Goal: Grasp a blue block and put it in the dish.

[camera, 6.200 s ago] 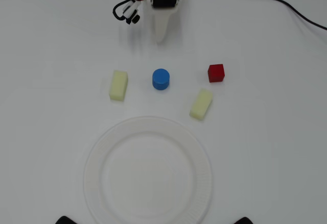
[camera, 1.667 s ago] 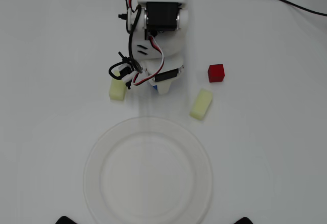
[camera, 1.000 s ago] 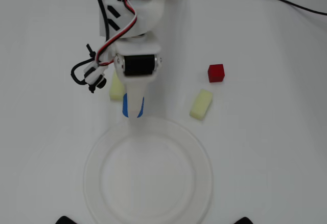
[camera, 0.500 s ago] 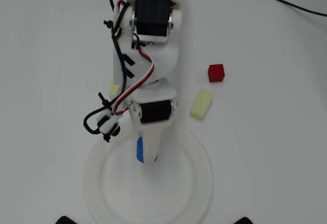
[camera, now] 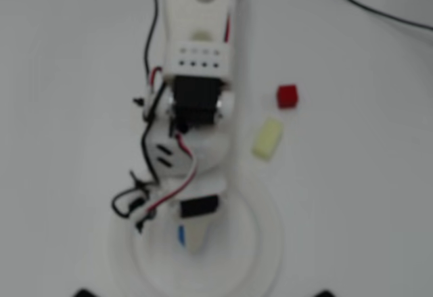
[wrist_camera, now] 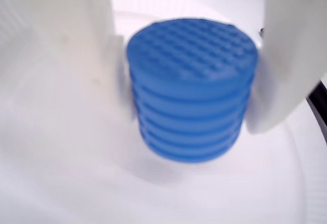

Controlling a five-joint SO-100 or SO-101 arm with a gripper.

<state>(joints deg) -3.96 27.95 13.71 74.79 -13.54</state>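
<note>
The blue block (wrist_camera: 191,89), a short ribbed cylinder with a round top, sits between my gripper's two white fingers (wrist_camera: 286,71), which press on both its sides. In the overhead view only a sliver of the blue block (camera: 181,235) shows beside my gripper (camera: 191,235). The gripper (wrist_camera: 189,124) is over the inside of the white dish (camera: 267,243), about at its centre. In the wrist view the dish (wrist_camera: 71,183) lies just under the block, with a faint shadow below it. I cannot tell whether the block touches the dish.
A red cube (camera: 287,95) and a pale yellow block (camera: 268,139) lie on the white table right of the arm, above the dish. A black cable (camera: 365,6) crosses the top right corner. Wires hang at the arm's left side (camera: 139,195).
</note>
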